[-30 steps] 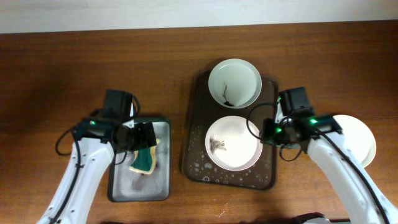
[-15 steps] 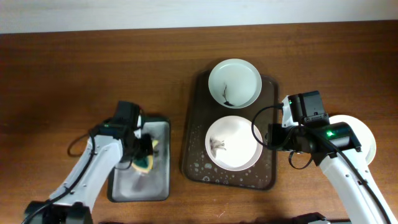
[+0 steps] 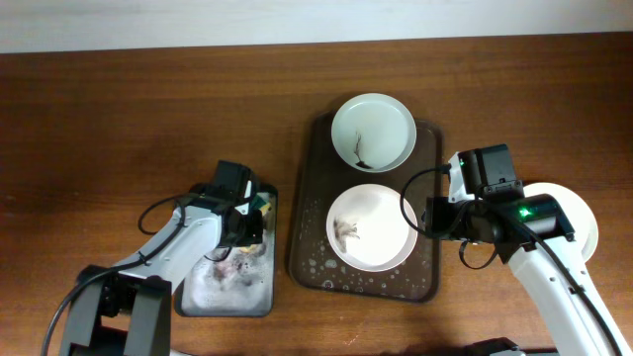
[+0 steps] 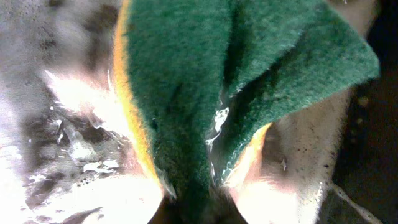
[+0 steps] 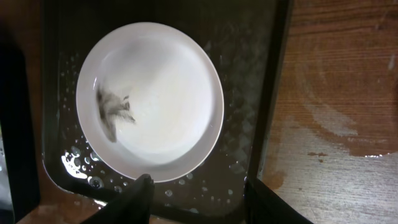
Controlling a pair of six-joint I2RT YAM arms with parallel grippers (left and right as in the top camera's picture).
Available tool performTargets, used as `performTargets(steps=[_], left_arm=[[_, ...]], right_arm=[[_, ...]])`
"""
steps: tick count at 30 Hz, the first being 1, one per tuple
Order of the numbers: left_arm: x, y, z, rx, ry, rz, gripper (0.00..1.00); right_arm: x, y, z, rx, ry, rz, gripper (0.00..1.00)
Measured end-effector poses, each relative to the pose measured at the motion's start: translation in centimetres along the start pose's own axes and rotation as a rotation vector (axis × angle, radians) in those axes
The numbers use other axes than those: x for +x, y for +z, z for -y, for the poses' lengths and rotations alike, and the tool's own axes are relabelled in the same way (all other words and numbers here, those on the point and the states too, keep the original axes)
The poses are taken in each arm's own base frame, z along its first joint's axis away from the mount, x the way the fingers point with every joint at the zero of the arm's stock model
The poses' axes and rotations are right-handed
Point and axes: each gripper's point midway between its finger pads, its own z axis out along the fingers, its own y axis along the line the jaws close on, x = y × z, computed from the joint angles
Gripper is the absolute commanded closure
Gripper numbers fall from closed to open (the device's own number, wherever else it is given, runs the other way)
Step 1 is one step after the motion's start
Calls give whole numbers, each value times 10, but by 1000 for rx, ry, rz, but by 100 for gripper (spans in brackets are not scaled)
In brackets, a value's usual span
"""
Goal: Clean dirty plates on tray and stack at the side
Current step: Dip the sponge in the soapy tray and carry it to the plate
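Note:
Two dirty plates lie on the dark brown tray [image 3: 309, 265]: one at its far end [image 3: 373, 132] with a dark smear, one in the middle [image 3: 371, 228] [image 5: 155, 93] with a grey smear. A third plate [image 3: 579, 222] rests on the table at the right, partly under my right arm. My left gripper [image 3: 247, 225] [image 4: 193, 202] is shut on a green and yellow sponge [image 4: 205, 81] [image 3: 260, 205], folded between its jaws. My right gripper [image 3: 432, 216] [image 5: 198, 186] hangs open over the tray's right side, beside the middle plate's rim, holding nothing.
A smaller grey metal tray [image 3: 229, 302] with soapy foam lies left of the brown tray, below my left gripper. Suds and water drops cover the brown tray's near end [image 5: 242, 168]. A wet patch marks the wooden table [image 5: 336, 118] to the right.
My left gripper has shut on the sponge and moved it toward the grey tray's far right corner. The right arm rose slightly a second ago, then held still.

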Motion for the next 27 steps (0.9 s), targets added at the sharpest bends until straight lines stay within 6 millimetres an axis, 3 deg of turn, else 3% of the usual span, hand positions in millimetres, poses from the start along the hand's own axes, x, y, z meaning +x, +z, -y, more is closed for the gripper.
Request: performTargets(steps=[2,3,5,6,7,10,11,13,14,15,17,18,19,20,21,23,25,27], left_arm=[[10,-2,-1,-20,8,-57,100],[19,-5,-3,-33,8,-108,95],[34,-17,-6,-58,-1,-212,65],[33,-25,-5,-65,-9,-230,48],[27,-33,-3,-65,-10,-234,42],[-11,-43,6,-38,-10,-116,37],[-15,-42,6,-42,-9,-98,37],[-23,-39,5,-47,-8,-66,37],[-22,-33,5,-51,-7,-62,48],[-21,-25,5,-53,-1,-58,62],[-18,-7,9,-48,11,-52,100],[-16,-1,10,-49,16,-56,100],[-16,0,11,-47,21,-55,100],[-16,0,11,-47,21,-55,100],[-14,-1,11,-50,20,-65,100],[-6,-7,8,-67,20,-121,100],[-5,-25,8,-85,21,-182,100],[-26,-48,15,-76,23,-155,100]], right_arm=[[2,0,0,2,2,-8,51],[3,0,1,3,1,-11,51],[3,0,1,3,2,-11,51],[3,0,1,3,1,-10,51],[3,0,1,3,2,-12,51],[3,0,1,3,2,-12,51],[3,0,1,3,2,-12,51],[3,0,1,3,2,-12,51],[3,0,1,3,2,-12,51],[3,0,1,3,2,-13,51],[3,0,1,3,2,-12,51],[3,0,1,3,2,-12,51],[3,0,1,3,2,-12,42],[3,0,1,3,2,-12,27],[3,0,1,5,-3,-11,21],[-3,1,1,5,-12,9,40],[-4,10,2,13,-3,-14,40],[-8,31,4,27,-2,-57,43]])
